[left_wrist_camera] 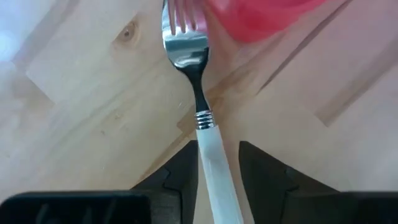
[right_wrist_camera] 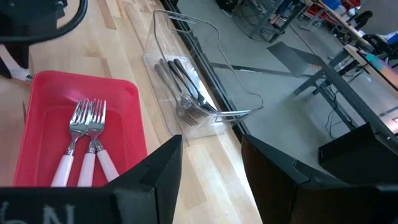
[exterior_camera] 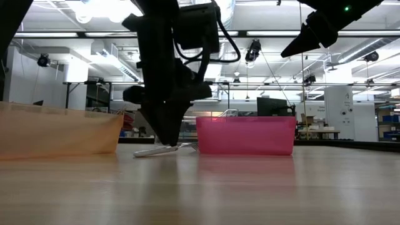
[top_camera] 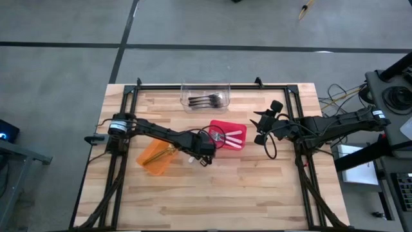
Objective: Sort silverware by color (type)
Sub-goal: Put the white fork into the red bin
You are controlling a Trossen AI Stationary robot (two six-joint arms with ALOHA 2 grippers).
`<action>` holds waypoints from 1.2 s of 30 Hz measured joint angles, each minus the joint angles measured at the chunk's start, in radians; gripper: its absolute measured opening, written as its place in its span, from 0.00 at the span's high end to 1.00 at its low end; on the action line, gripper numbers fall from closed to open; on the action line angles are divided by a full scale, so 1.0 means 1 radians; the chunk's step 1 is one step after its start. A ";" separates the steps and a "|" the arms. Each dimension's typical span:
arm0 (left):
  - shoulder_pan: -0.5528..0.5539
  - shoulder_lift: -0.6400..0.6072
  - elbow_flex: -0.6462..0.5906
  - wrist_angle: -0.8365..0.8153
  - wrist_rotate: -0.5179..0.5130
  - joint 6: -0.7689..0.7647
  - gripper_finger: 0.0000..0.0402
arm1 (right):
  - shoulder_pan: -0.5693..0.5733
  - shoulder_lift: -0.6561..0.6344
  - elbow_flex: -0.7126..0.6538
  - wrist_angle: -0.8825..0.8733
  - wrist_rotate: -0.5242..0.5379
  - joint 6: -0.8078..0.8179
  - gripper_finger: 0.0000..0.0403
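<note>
From above, the left pincer [top_camera: 205,156] is down at the bench [top_camera: 257,193], between the orange bin [top_camera: 156,156] and the red bin [top_camera: 227,136]. The orange bin holds what look like gold pieces [top_camera: 168,152], though they are hard to make out from here. White-handled forks [top_camera: 229,137] lie in the red bin, and dark forks [top_camera: 209,100] lie in the clear bin [top_camera: 206,95] at the far edge. The right pincer [top_camera: 259,127] hangs just beside the red bin, over bare wood.

At bench height, the left pincer's tip meets the wood beside a loose fork [exterior_camera: 161,150] lying flat, its far end close to the red bin's wall.

From the left wrist, that fork has a white handle running between the two dark fingers [left_wrist_camera: 264,180], which stand slightly apart on either side of it; its silver tines reach the red bin. Whether the fingers press the handle, I cannot tell.

From the right wrist, the right pincer's fingers [right_wrist_camera: 158,171] are spread and hold nothing, above the red bin's three forks and the clear bin.
</note>
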 joint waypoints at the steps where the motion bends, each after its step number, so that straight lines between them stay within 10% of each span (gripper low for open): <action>1: -0.002 -0.008 0.000 0.000 -0.001 0.013 0.75 | 0.000 0.000 0.000 0.000 0.000 -0.001 0.61; 10: -0.035 -0.108 0.001 -0.004 -0.105 0.199 0.71 | 0.002 0.000 0.000 -0.004 -0.016 0.151 0.61; 17: -0.092 -0.197 0.000 -0.007 -0.164 0.268 0.70 | 0.004 0.006 0.000 -0.006 -0.269 0.328 0.61; 30: -0.253 -0.217 -0.005 -0.010 -0.222 -0.017 0.70 | 0.010 0.009 -0.007 0.046 -0.278 0.356 0.61; 36: -0.270 -0.190 -0.016 0.049 -0.348 0.104 0.70 | 0.010 0.009 -0.007 0.060 -0.279 0.334 0.61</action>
